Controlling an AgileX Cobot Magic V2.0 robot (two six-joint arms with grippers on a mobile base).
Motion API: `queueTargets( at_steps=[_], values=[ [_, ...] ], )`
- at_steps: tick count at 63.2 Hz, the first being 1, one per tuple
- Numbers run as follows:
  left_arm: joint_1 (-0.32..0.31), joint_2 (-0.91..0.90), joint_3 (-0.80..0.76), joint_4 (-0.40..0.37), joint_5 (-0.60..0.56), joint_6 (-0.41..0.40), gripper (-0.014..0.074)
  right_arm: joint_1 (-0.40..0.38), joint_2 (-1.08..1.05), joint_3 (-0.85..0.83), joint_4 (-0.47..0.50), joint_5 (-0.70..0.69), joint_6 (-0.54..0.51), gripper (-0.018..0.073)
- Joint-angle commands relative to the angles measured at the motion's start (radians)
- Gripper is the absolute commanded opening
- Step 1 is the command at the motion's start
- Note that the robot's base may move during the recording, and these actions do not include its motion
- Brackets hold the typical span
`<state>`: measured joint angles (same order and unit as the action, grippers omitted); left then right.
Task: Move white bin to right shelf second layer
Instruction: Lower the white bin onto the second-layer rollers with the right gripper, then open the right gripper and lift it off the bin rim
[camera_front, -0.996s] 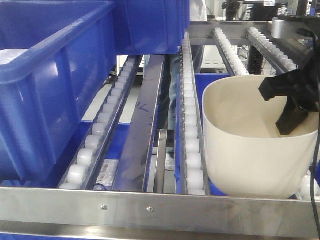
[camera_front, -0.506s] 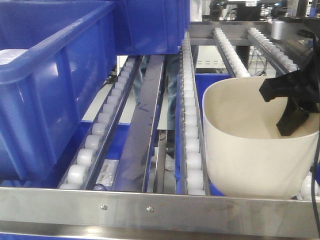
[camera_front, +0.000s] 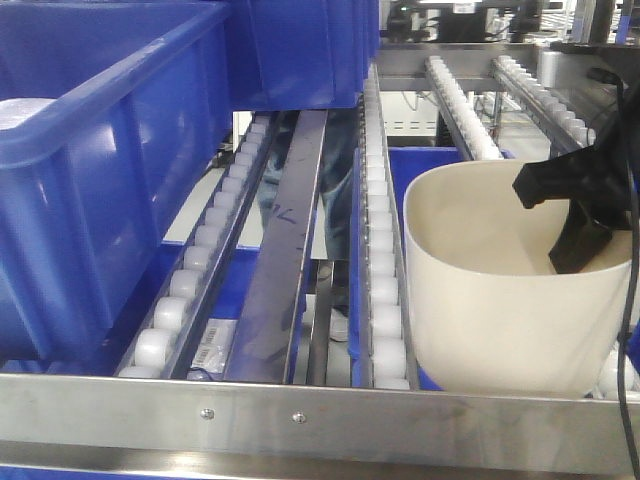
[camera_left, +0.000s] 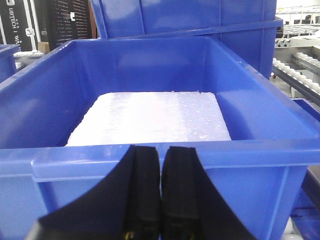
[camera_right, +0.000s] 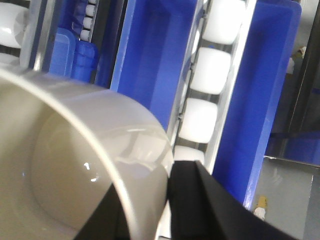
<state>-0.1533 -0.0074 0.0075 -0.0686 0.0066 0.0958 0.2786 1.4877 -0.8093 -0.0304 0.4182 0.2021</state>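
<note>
The white bin (camera_front: 500, 320) sits at the right of the shelf level of white roller tracks (camera_front: 385, 290), just behind the steel front rail (camera_front: 300, 410). My right gripper (camera_front: 588, 228) is shut on the bin's right rim, one finger inside and one outside. In the right wrist view the bin wall (camera_right: 75, 165) runs between the fingers of the right gripper (camera_right: 145, 200). My left gripper (camera_left: 161, 150) is shut and empty, just in front of a blue crate (camera_left: 250, 165).
A large blue crate (camera_front: 100, 170) fills the left of the shelf level, with another blue crate (camera_front: 300, 50) behind it. The crate in the left wrist view holds a white foam slab (camera_left: 150, 117). More roller tracks (camera_front: 460, 100) run behind the bin.
The bin's far rim and my right gripper have dropped slightly. The bin stays at the right of the rollers. My grip on it is unchanged.
</note>
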Motion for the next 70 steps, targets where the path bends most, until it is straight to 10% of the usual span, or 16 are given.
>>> queueTargets(
  at_steps=[1,21,70],
  values=[
    [0.0,-0.013,0.033,-0.005,-0.087,-0.007,0.0085,-0.001,-0.017,-0.023,0.002,-0.047,-0.002,0.0066],
    [0.0,-0.013,0.033,-0.005,-0.087,-0.007,0.0085,-0.001,-0.076,-0.023,0.002,-0.061,-0.001,0.0436],
    [0.0,-0.013,0.033,-0.005,-0.087,-0.007,0.0085,-0.001,-0.409,-0.023,0.002,-0.051,-0.001,0.0412]
  ],
)
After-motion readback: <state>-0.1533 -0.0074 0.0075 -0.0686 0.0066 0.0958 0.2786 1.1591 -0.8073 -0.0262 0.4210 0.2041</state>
